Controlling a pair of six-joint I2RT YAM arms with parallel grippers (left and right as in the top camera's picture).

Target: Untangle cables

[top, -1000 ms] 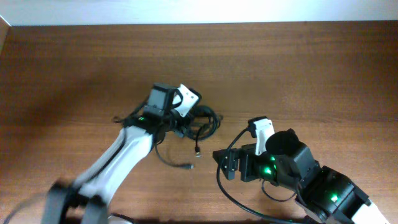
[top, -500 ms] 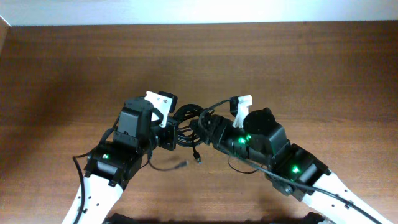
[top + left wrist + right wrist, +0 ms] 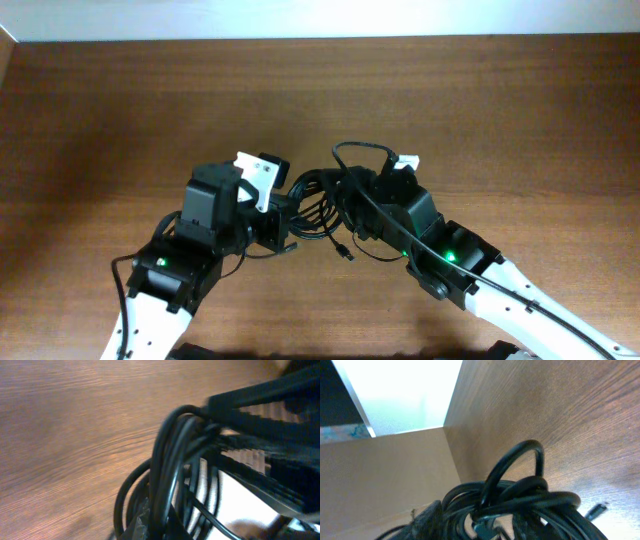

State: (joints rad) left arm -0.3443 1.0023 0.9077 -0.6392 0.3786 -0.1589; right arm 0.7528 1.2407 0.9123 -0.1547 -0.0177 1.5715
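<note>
- At the middle of the bench (image 3: 120, 110), from above: the cables (image 3: 312, 198), bunched into one black tangle of loops, directly between the two claws.
- Left claw (image 3: 288, 212): at the 9 o'clock side of the tangle, closed tight on the cables; its arm reaching in from 7 o'clock.
- In the left wrist view: several cords side by side, curving up from the bottom edge, very close to the lens and blurred, with brown wood behind.
- Right claw (image 3: 340, 198): at the 3 o'clock side of the tangle, touching it; its arm reaching in from 4 o'clock.
- The right jaws stand apart, not yet gripping a cord; fingers blurred and partly behind the loops in the right wrist view, and hidden under the arm from above.
- In the right wrist view: one loop standing up above the packed cords, filling the lower part of the picture.
- One loose plug end (image 3: 344, 252) at 5 o'clock of the tangle, out of the bundle, over bare wood.
- The tangle hangs well off the bench.
- Small green lamps (image 3: 448, 257) lit on both arms.
</note>
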